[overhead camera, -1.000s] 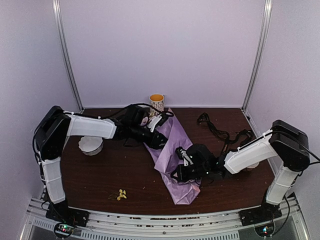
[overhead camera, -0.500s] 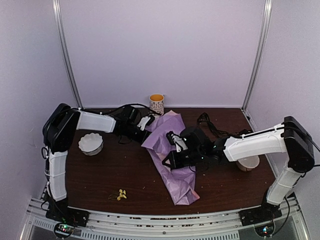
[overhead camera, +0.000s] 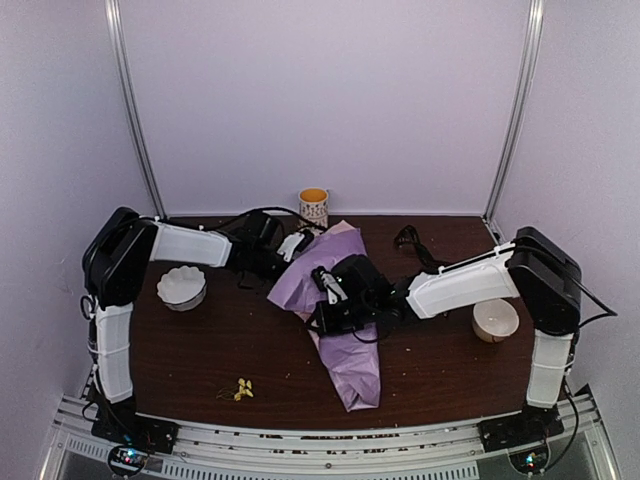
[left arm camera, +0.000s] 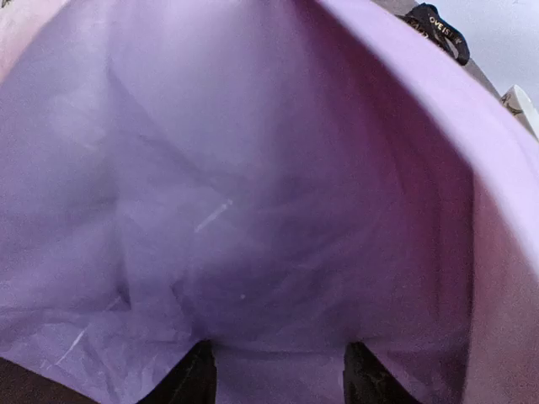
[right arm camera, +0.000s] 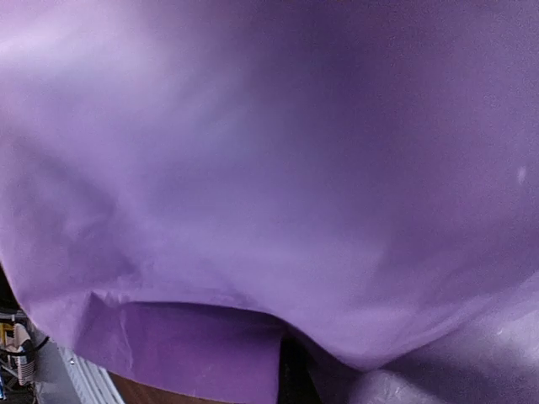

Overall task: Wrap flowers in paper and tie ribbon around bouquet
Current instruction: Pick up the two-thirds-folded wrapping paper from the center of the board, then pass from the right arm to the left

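From above, the paper [overhead camera: 352,345] lies along the middle of the table [overhead camera: 200,350]. It is thin, light and soft and it creases easily, so you should take it gently at an edge. The left arm [overhead camera: 195,245] reaches to its far end. The right arm [overhead camera: 460,285] stretches low across it, with the right fingers [overhead camera: 320,312] on the sheet.

In the left wrist view, the left fingers [left arm camera: 195,377] stand apart and the paper [left arm camera: 253,194] curls just before them.

In the right wrist view, the paper [right arm camera: 269,168] covers nearly everything. The right fingers are closed, but you cannot tell whether a fold is between them.
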`<move>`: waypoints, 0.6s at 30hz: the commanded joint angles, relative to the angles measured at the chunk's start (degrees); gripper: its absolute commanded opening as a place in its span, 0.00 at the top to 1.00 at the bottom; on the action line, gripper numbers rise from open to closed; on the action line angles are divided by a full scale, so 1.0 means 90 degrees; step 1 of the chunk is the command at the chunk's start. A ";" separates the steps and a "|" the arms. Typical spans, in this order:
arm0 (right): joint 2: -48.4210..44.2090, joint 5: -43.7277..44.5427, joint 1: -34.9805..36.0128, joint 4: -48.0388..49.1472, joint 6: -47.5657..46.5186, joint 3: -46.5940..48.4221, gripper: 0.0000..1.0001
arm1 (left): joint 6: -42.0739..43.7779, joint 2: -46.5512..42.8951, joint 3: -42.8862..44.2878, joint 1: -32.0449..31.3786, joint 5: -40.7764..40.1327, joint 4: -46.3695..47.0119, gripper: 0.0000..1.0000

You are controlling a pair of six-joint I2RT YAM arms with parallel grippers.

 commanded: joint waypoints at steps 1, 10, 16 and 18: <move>0.0216 0.0347 -0.0055 0.0204 0.0054 -0.0001 1.00 | -0.0071 -0.0738 -0.0150 0.0272 0.0431 0.0311 0.44; 0.0473 0.0346 -0.0080 0.0300 0.0090 0.0040 1.00 | -0.0467 -0.2203 -0.0950 0.0766 0.0270 -0.0316 0.39; 0.0484 0.0324 -0.0083 0.0392 0.0149 -0.0017 1.00 | -0.1396 -0.2979 -0.2488 0.0803 0.0887 0.0737 0.33; 0.0481 0.0341 -0.0086 0.0404 0.0155 -0.0020 1.00 | -0.1984 -0.3085 -0.3053 0.0801 0.1050 0.1411 0.33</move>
